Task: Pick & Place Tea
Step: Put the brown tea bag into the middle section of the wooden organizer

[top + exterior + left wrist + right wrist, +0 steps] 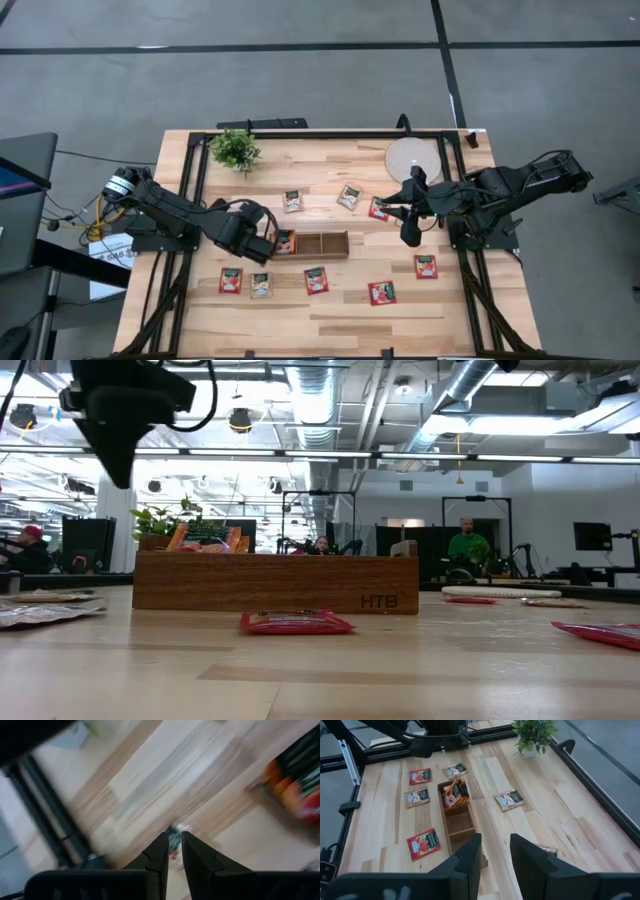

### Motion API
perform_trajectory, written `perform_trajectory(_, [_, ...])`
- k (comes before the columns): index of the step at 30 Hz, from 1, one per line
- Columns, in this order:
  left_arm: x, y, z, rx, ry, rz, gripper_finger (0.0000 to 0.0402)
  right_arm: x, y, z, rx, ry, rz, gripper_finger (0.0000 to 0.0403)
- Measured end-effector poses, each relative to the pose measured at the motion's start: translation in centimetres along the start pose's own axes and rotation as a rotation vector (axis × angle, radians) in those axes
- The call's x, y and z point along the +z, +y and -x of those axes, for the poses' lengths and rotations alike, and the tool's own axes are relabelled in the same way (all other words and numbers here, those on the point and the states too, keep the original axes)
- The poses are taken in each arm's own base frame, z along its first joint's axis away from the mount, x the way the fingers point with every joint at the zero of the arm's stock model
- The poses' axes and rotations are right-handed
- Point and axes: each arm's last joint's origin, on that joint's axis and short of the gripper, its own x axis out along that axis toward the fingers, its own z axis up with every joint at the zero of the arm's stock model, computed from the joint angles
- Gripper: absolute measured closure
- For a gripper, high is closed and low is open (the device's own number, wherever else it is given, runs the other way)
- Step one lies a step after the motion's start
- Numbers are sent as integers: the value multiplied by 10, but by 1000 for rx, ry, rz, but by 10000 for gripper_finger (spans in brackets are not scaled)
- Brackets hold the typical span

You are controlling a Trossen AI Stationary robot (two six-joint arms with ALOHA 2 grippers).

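1. Table (330, 315): I see pale wood planks, with a potted plant (236, 150) at one far corner.
2. Tray (322, 244): mid-table; sachets fill its left end compartment (455, 794).
3. Right gripper (409, 238): fingers apart, holding nothing, raised near the tray's right end.
4. Left gripper (272, 246): fingers narrow, at the tray's left end; I cannot tell whether it grips anything.
5. Tea sachets (316, 281): scattered flat around the tray.

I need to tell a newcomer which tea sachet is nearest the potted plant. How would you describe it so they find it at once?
Start at the small potted plant in a far corner of the wooden table. Go toward the wooden tray at the middle; the sachet lies flat between them. It is pale with green print, unlike the red ones on the near side.
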Motion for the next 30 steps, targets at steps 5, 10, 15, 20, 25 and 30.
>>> perform_trajectory(5, [-2,5,0,48,36,-79,357,0,0,0,-2,-1,0,306])
perform_trajectory(10, [-3,6,0,53,41,-122,357,0,0,0,-1,-1,0,306])
perform_trajectory(15, [-5,6,1,56,46,-151,356,0,0,0,-1,0,0,306])
perform_trajectory(20, [-15,17,7,42,30,-156,356,-1,0,0,-4,9,4,306])
perform_trajectory(25, [-31,42,7,-52,-11,-64,356,-3,-1,0,-8,24,11,306])
perform_trajectory(30, [-45,65,-3,-224,-64,15,356,-2,-1,0,-8,23,10,306])
